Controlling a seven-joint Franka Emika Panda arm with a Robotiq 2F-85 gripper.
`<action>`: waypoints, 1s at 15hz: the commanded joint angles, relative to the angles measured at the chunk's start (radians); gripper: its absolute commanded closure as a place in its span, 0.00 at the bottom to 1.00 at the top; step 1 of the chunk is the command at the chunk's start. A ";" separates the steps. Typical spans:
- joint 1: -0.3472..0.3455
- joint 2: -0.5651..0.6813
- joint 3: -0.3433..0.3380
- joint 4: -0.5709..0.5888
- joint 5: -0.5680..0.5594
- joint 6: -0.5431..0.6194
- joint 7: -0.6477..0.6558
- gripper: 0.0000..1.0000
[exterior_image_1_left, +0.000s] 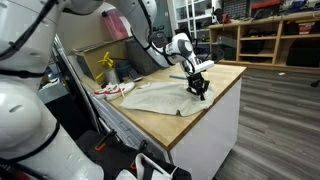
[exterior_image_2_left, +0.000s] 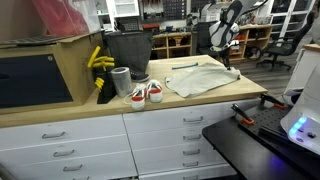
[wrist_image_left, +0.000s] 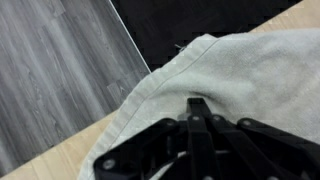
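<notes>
Wrist view: my jaws are together, clamped on a fold of the towel (wrist_image_left: 250, 70) near its corner. It lies spread on the worktop (exterior_image_1_left: 215, 108), shoes (exterior_image_1_left: 113, 90) near it.

Workshop/lab: wood bench (exterior_image_2_left: 215, 98) w/ white drawers (exterior_image_2_left: 165, 125), stocked shelving (exterior_image_1_left: 270, 35), office chairs (exterior_image_2_left: 275, 48).

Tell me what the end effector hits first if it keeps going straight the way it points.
The grey cloth: the shut end effector points down at it, its tips seemingly already on it near the edge. Under the cloth lies the wooden tabletop.
</notes>
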 joint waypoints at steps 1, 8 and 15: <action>-0.008 -0.017 -0.019 -0.036 -0.011 0.003 0.001 1.00; 0.017 -0.033 -0.036 -0.060 -0.074 0.104 0.036 1.00; -0.023 -0.060 0.061 -0.079 0.033 0.087 -0.077 1.00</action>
